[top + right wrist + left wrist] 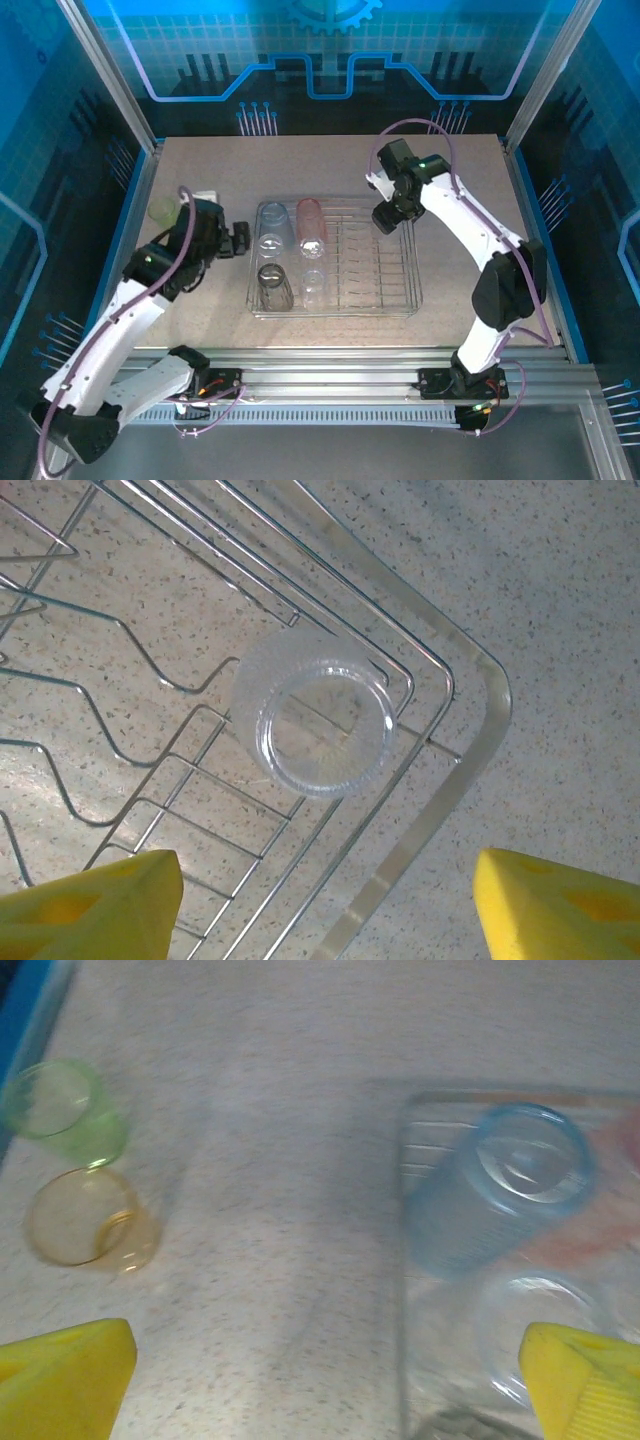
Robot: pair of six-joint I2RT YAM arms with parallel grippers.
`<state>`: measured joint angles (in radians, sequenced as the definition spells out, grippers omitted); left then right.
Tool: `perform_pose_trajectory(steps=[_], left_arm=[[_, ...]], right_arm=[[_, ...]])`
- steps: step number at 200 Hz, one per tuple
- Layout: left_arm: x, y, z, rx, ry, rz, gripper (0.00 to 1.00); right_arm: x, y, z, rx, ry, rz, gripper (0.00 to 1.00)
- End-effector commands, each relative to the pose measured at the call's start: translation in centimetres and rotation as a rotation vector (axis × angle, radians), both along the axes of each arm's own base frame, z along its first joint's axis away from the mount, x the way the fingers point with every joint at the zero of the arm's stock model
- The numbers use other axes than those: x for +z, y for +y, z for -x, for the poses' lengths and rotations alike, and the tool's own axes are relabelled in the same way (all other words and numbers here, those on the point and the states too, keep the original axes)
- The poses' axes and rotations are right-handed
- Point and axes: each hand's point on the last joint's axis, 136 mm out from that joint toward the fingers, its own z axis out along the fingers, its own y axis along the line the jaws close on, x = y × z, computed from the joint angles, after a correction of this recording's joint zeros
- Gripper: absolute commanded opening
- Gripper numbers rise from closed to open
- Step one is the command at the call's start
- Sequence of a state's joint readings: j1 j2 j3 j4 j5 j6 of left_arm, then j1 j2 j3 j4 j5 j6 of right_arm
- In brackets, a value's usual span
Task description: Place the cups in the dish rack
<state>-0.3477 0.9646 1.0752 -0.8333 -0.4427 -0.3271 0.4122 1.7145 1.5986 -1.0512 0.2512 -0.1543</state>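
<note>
Currently the dish rack [365,262] sits at the middle of the table [210,165]. From above, several cups show at its left end, among them the pale blue cup [272,218] and the pink cup [311,216] on the far side, the dark grey cup [275,287] and a clear cup [314,286] on the near side.

The left gripper [240,241] hangs just beside the rack's left edge, its jaws spread wide with nothing between them. In its wrist camera the yellow fingertips [70,1370] stand far apart at the bottom corners. The pale blue cup lies tilted inside the rack, with a clear rim [535,1330] just below it. Off to the left, 2 cups stand on the bare table, close together: the green cup [65,1110] and the yellowish cup [90,1220].

The right gripper [388,215] hovers over the rack's far right corner, jaws also spread and empty. Its wrist camera looks down on another clear cup [318,725] set inside that corner against the wire wall. Whether it stands mouth up or mouth down I cannot tell.
</note>
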Motion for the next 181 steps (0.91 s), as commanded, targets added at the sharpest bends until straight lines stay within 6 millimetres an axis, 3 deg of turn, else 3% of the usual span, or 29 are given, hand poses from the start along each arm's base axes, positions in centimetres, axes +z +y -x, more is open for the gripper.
perform_pose_trajectory(steps=[1, 30, 77, 138, 181], left_arm=[[-0.4, 3.7, -0.1, 0.171, 0.069, 0.041, 0.99], [-2.7, 7.3, -1.6, 0.297, 0.202, 0.038, 0.99], [-6.0, 11.2, -5.9, 0.388, 0.342, 0.046, 0.93], [-7.5, 14.7, -12.5, 0.377, 0.436, -0.077, 0.85], [-10.3, 16.1, -15.1, 0.398, 0.517, -0.088, 0.80]], right_arm=[[2.6, 0.0, 1.3, -0.036, -0.069, -0.079, 0.76], [5.0, -0.8, 2.4, -0.075, -0.189, -0.173, 0.74], [7.5, -1.1, 5.6, -0.088, -0.337, -0.406, 0.71], [7.1, -2.4, 9.0, -0.140, -0.392, -0.508, 0.68], [6.4, -2.9, 10.3, -0.169, -0.450, -0.561, 0.67]])
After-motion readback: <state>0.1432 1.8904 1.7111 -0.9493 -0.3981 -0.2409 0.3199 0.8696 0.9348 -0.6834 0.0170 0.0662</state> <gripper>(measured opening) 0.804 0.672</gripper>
